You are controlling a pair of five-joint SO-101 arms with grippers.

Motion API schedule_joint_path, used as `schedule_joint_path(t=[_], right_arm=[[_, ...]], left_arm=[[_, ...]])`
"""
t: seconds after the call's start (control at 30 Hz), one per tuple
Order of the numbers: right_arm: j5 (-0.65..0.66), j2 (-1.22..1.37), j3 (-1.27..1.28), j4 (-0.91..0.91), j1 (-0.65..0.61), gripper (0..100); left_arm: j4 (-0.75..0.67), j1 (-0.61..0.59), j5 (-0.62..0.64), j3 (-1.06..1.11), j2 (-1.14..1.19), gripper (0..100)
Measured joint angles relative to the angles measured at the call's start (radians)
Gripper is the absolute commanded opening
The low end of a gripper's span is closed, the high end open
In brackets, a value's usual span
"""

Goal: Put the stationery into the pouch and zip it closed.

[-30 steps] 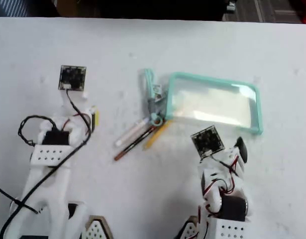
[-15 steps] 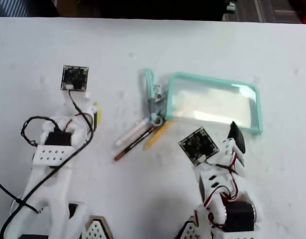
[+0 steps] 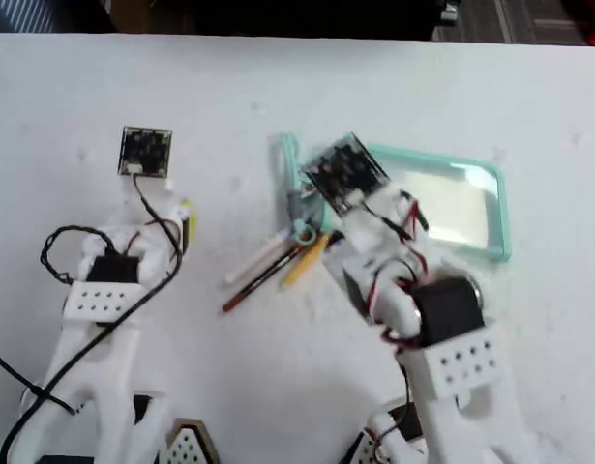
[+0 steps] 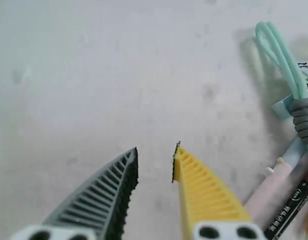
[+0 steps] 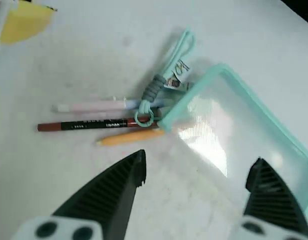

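Note:
A clear pouch (image 3: 452, 198) with a teal rim lies flat at centre right of the white table. Its teal strap (image 3: 288, 159) and grey cord with a ring (image 3: 302, 232) lie at its left end. Three pens lie side by side touching that ring: a pink one (image 5: 93, 106), a dark red one (image 5: 88, 125) and an orange one (image 5: 131, 137). My right gripper (image 5: 199, 167) hangs open above the pouch's left part, holding nothing. My left gripper (image 4: 155, 155) is open over bare table left of the strap (image 4: 281, 55).
The right arm's body (image 3: 442, 319) stands over the table in front of the pouch. The left arm (image 3: 108, 280) and its black cable occupy the left front. The table's far edge (image 3: 297, 37) runs along the back.
My right arm has swung forward and to the left, from in front of the pouch to over its left end. The left arm has hardly moved.

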Motion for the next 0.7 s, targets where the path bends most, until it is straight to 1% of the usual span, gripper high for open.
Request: schedule_joint_path(t=[0.07,0.13,0.23,0.33,0.4,0.5,0.7], right_arm=[[-0.006,0.109,-0.107,0.015,-0.037,14.2],[-0.009,0.229,-0.21,0.021,-0.06,10.9],[-0.009,0.404,-0.338,0.034,-0.066,14.9],[-0.009,0.559,-0.422,0.044,-0.063,21.1],[-0.011,0.649,-0.456,0.044,-0.064,23.1],[-0.038,0.773,-0.494,0.044,-0.08,21.4],[-0.201,1.0,-0.617,0.044,-0.089,19.3]], left_arm=[[0.003,-0.025,0.0,-0.002,0.0,15],[0.006,-0.066,0.0,-0.002,0.0,15],[0.006,-0.118,0.012,-0.002,0.0,15],[0.006,-0.123,0.044,-0.002,0.0,15],[0.006,-0.12,0.049,-0.002,0.0,15],[0.006,-0.092,0.051,-0.002,0.0,15],[0.006,-0.081,0.054,-0.002,0.0,15]])
